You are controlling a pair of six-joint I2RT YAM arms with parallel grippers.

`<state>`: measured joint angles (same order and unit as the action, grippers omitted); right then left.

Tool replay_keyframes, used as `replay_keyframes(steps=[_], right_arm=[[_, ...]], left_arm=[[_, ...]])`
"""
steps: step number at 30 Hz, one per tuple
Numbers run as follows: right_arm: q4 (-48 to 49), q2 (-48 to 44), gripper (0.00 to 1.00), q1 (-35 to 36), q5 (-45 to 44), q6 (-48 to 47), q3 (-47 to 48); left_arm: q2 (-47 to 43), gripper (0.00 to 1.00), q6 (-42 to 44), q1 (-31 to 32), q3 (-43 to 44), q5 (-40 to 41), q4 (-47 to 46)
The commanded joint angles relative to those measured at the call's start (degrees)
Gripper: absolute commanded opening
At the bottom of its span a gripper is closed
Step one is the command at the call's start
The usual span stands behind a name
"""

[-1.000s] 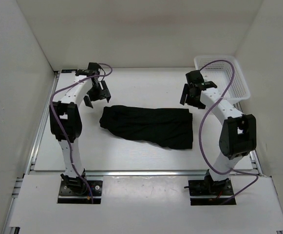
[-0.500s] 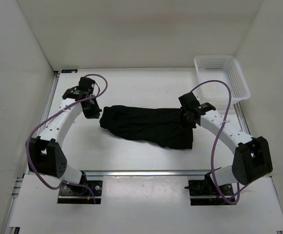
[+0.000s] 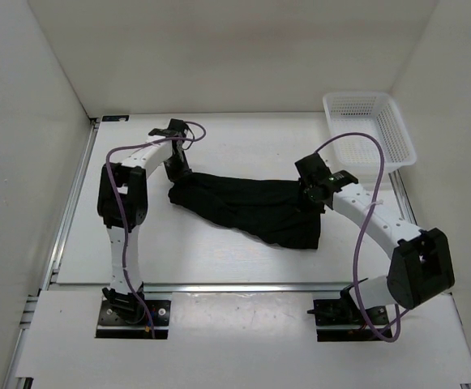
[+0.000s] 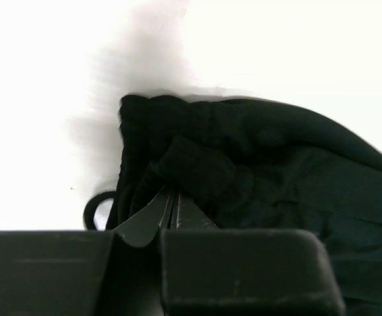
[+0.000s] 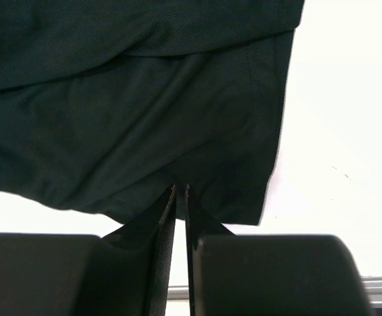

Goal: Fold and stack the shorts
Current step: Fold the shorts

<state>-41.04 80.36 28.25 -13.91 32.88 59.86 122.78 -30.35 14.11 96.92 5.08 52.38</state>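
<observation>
Pinching the shorts (image 3: 247,209), spread out beside the basket (image 3: 399,139), at the left end. Clamped tight with the left gripper (image 4: 167,201) on the far bunched corner, and the right gripper (image 5: 181,189) shut and empty above the shorts. Probably for lifting into a fold.

overhead view looks down on the whole table (image 3: 219,263); both wrist views sit close over the shorts (image 3: 251,209).

White arms (image 3: 123,251), black joints (image 3: 420,261), seemingly purple cables (image 3: 356,134).
</observation>
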Motion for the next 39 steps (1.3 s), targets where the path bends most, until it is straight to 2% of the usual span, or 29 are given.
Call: replay_keyframes(steps=[1,2,5,6,7,8,9,10,14,16,19,24,30,34,37,38,39], right_arm=[[-2.7,-4.5,0.14,0.3,-2.1,0.8,0.4],[-3.3,-5.0,0.14,0.3,-2.1,0.8,0.4],[-4.7,-6.3,0.14,0.3,-2.7,0.8,1.1],[-4.7,-6.4,0.15,0.3,-2.7,0.8,2.0],[-5.4,-6.4,0.15,0.3,-2.7,0.8,3.1],[-5.4,-6.4,0.15,0.3,-3.3,0.8,3.6],[-6.1,-6.9,0.16,0.3,-3.3,0.8,4.2],[-6.1,-6.9,0.16,0.3,-3.3,0.2,5.3],[-6.6,-6.9,0.19,0.3,-3.9,-0.4,6.4],[-6.6,-6.9,0.19,0.3,-3.9,-0.4,6.4],[-6.6,-6.4,0.20,0.3,-3.9,-0.4,6.4],[-6.6,-6.4,0.20,0.3,-3.9,-0.4,5.9],[-7.1,-6.4,0.20,0.3,-3.9,-0.4,5.3],[-7.1,-6.4,0.20,0.3,-4.5,-0.4,4.7],[-7.1,-6.9,0.20,0.3,-4.5,-0.4,4.1],[-7.1,-6.9,0.20,0.3,-4.5,-0.4,4.1],[-7.1,-6.9,0.20,0.3,-4.5,-0.4,4.1]], left_arm=[[0.7,0.10,0.5,1.6,2.6,4.0,0.0],[0.7,0.10,0.5,1.6,3.1,4.6,1.6],[-4.4,0.24,0.5,2.2,3.8,7.3,3.7],[-6.2,0.33,0.5,2.2,4.3,8.6,4.2],[-10.2,0.64,0.5,2.2,4.3,9.2,5.3],[-12.3,0.83,0.5,2.2,4.3,9.2,5.3],[-14.3,0.97,0.5,2.2,4.3,9.2,5.8],[-17.8,1.00,1.0,2.2,3.8,9.2,5.8],[-23.2,1.00,1.5,-0.3,-0.9,3.1,5.3],[-24.5,0.95,1.5,-1.5,-6.6,-0.1,3.9],[-25.8,0.95,1.5,-2.9,-14.5,-6.0,-0.9],[-21.1,0.95,1.5,-4.8,-19.3,-12.4,-6.3],[-13.3,0.94,0.4,-5.9,-20.0,-13.6,-8.8],[-9.8,0.80,-0.9,-5.9,-19.5,-9.1,-9.3],[-10.5,0.59,-0.9,-5.9,-18.4,-5.7,-9.3],[-10.5,0.42,-0.9,-5.9,-17.8,-5.7,-8.8],[-11.5,0.31,-0.9,-5.9,-17.8,-3.9,-8.8]])
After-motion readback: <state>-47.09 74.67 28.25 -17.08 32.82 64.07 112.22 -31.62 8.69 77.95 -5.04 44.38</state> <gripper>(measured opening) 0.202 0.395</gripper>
